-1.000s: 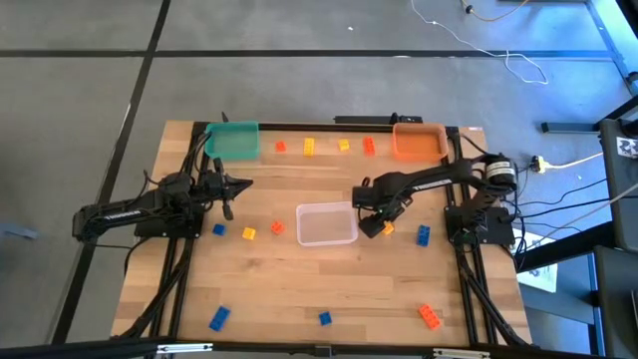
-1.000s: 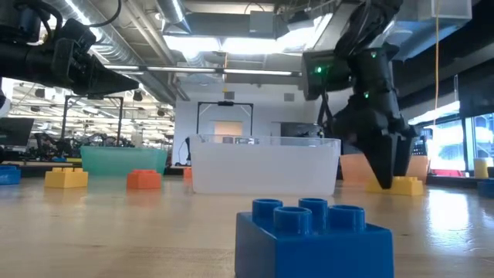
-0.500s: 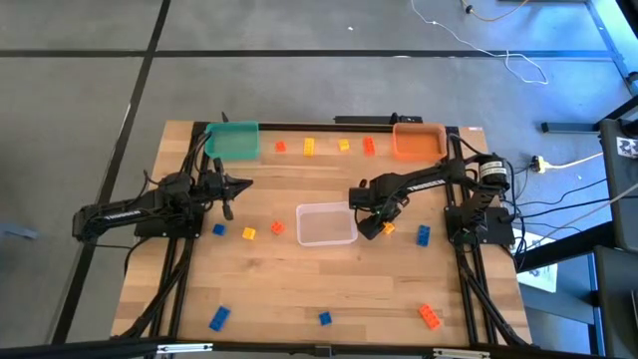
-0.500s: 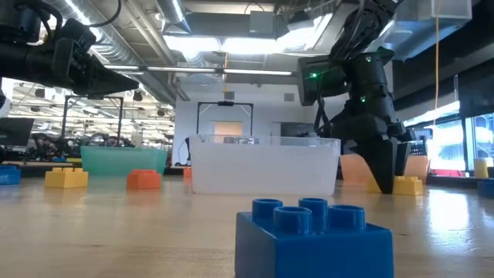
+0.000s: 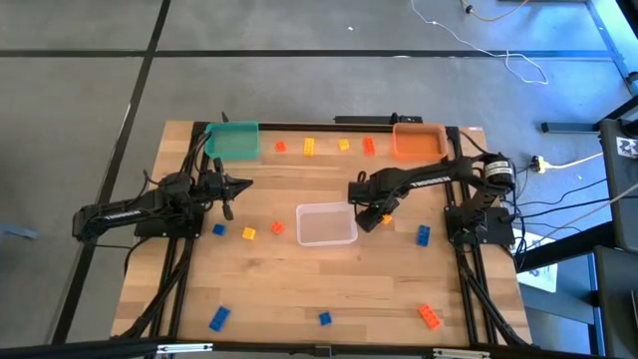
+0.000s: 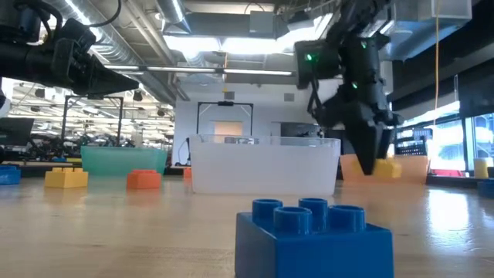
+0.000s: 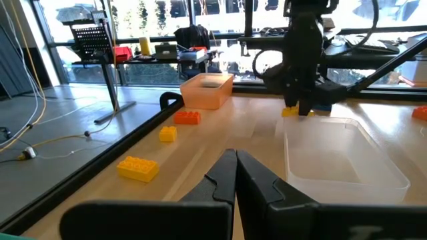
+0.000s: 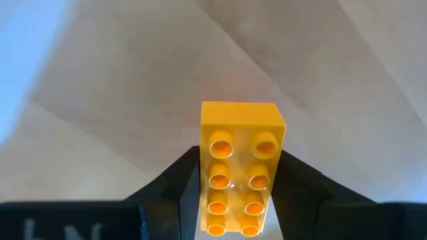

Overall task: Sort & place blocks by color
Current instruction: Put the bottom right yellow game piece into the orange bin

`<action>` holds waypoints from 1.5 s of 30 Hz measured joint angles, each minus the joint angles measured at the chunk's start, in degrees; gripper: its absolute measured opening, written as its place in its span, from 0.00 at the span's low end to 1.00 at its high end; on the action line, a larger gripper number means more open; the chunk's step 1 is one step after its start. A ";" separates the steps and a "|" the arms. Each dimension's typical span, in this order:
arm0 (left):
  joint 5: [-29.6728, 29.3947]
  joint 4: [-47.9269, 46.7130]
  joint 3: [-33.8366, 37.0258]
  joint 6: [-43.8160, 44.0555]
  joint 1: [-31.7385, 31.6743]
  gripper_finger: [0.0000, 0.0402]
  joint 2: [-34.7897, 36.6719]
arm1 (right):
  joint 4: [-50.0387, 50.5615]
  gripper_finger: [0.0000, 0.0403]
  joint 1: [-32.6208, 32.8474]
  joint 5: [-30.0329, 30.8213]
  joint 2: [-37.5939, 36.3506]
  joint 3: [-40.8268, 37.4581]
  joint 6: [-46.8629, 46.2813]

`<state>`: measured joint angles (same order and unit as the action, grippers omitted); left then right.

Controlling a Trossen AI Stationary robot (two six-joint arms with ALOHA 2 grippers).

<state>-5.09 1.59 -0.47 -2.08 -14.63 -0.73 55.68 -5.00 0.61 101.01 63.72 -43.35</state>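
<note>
My right gripper (image 5: 371, 217) (image 6: 369, 158) hangs just right of the clear bin (image 5: 326, 223) (image 6: 265, 165), shut on a yellow studded brick (image 8: 240, 167) (image 6: 386, 167) (image 7: 291, 111). My left gripper (image 5: 239, 183) (image 7: 235, 175) hovers shut over the table's left part, below the teal bin (image 5: 233, 140), touching nothing. Other blocks lie flat on the wood: a row of orange and yellow ones along the far edge (image 5: 309, 147), a blue, a yellow and an orange one left of the clear bin (image 5: 248, 233), and a blue one at right (image 5: 423, 235). My right gripper pinches the yellow brick between its two fingers (image 8: 177, 183), one on each long side (image 8: 204, 180), at the end nearer the wrist. The fingers come from above, pointing down. The brick is lifted clear of the table, its far end (image 8: 240, 113) reaching past the fingertips.
The orange bin (image 5: 419, 141) stands at the far right corner. More blocks lie near the near edge: blue ones (image 5: 218, 318) (image 5: 324, 318) and an orange one (image 5: 430, 316). A blue block (image 6: 312, 235) fills the foreground of the low view.
My right gripper has risen and moved a little toward the table's far edge, beside the clear bin. The yellow brick, which stood on the table a second ago, has come up with it and now hangs clear of the wood.
</note>
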 joint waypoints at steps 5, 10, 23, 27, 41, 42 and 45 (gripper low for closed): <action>1.03 1.28 -3.99 -1.25 0.02 0.00 0.00 | 6.50 0.35 -3.22 2.82 -1.73 6.79 -0.02; -3.03 -8.69 -12.32 -2.99 0.02 0.00 -1.89 | 15.32 0.35 -8.54 7.74 -3.06 14.27 0.20; -10.18 -32.14 -35.16 1.84 0.02 0.00 -26.79 | 19.75 0.35 -27.63 10.31 -4.54 20.25 3.36; -11.93 -38.82 -41.89 3.51 0.02 0.00 -35.42 | 19.20 0.35 -33.68 11.14 -4.54 20.25 5.48; -13.94 -40.28 -51.97 4.86 0.02 0.00 -49.59 | 13.87 0.35 -49.08 8.68 1.33 20.27 16.79; -14.23 -40.31 -52.14 4.98 0.02 0.00 -49.78 | 13.52 0.35 -49.58 8.65 1.98 20.27 17.30; -15.10 -40.20 -52.26 5.50 0.02 0.00 -49.90 | 11.67 0.35 -50.74 8.00 4.16 20.27 18.66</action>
<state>-20.19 -38.61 -52.73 3.42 -14.61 -50.63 67.34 -55.74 8.61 105.17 83.99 -24.70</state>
